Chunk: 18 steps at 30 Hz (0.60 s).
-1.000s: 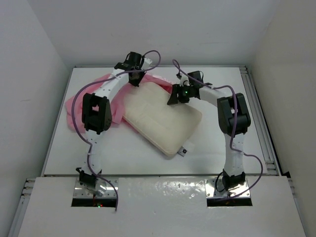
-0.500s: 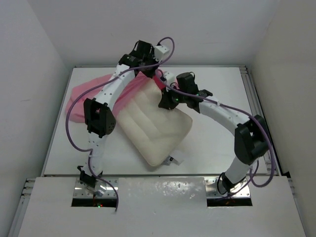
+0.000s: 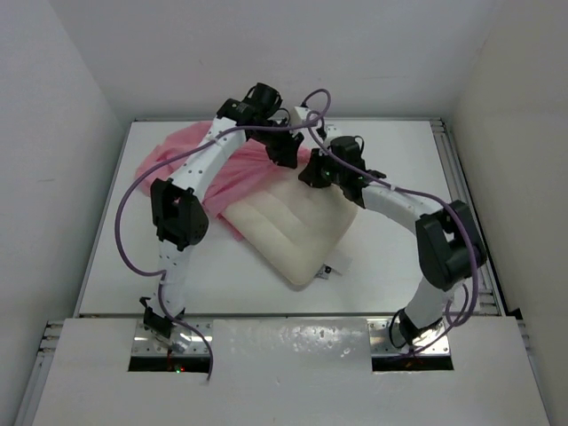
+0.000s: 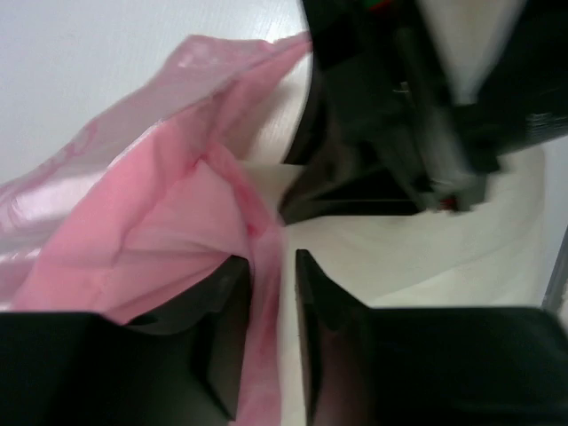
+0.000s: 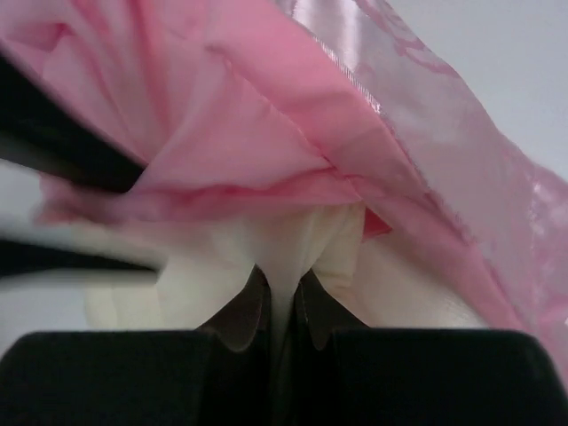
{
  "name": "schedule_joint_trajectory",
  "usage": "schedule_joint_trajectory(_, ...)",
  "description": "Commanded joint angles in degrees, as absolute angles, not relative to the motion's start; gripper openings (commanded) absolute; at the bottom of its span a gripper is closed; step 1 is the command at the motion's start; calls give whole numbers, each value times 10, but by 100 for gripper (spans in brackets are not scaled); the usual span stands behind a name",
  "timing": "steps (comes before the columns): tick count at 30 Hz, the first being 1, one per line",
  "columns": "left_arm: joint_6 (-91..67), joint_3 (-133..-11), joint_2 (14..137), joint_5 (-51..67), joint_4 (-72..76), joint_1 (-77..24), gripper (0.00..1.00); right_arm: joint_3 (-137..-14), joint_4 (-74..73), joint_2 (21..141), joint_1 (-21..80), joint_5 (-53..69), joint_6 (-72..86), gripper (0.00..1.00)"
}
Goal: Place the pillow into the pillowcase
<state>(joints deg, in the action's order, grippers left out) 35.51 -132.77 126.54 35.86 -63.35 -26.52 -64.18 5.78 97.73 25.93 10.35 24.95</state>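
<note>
The cream pillow [image 3: 297, 235] lies slantwise mid-table, its small white tag [image 3: 330, 269] at the near edge. The pink satin pillowcase [image 3: 195, 164] lies behind and left of it and drapes over its far end. My left gripper [image 3: 286, 155] is above that far end, starting to open at the pillowcase's hem [image 4: 264, 266]; its fingers [image 4: 232, 328] are loosening on the pink cloth. My right gripper [image 3: 311, 175] is right beside it, shut on a fold of the pillow [image 5: 293, 240], under the lifted pink pillowcase [image 5: 266, 115]. The pillow [image 4: 399, 253] also shows below the left gripper [image 4: 271, 306].
The white table [image 3: 399, 257] has raised rails along its right edge [image 3: 470, 222]. White walls stand close on the left, back and right. The two arms' purple cables [image 3: 306, 120] cross above the grippers.
My left gripper has drawn the pillowcase edge rightward over the pillow's far end. My right gripper has closed on the pillow and shifted it left and then back up toward the left gripper.
</note>
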Motion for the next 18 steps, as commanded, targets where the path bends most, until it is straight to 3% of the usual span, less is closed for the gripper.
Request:
schedule_joint_trajectory(1,324,-1304,1217,415,-602,-273,28,-664,171,1012,258,39,368,1)
schedule_joint_trajectory(2,307,-1300,1214,390,-588,-271,40,-666,161,1020,254,27,379,12)
schedule_joint_trajectory(3,280,-1296,1213,380,-570,-259,59,-683,123,1028,240,28,384,31)
schedule_joint_trajectory(5,255,-1289,1191,354,-555,-244,78,-697,86,1040,221,58,388,79)
schedule_joint_trajectory(6,239,-1280,1180,345,-539,-229,92,-702,60,1037,204,77,382,88)
schedule_joint_trajectory(7,234,-1256,1167,335,-530,-219,99,-702,50,1031,199,81,371,99)
schedule_joint_trajectory(12,196,-1105,1042,270,-467,-161,100,-684,8,944,205,48,241,99)
schedule_joint_trajectory(14,186,-1058,986,253,-457,-142,100,-685,-39,926,217,46,183,96)
schedule_joint_trajectory(16,155,-980,933,252,-447,-106,98,-692,-93,907,243,38,143,30)
schedule_joint_trajectory(17,147,-956,917,262,-446,-83,66,-693,-105,898,270,21,139,8)
schedule_joint_trajectory(18,130,-901,903,271,-444,-70,39,-693,-118,896,288,6,119,0)
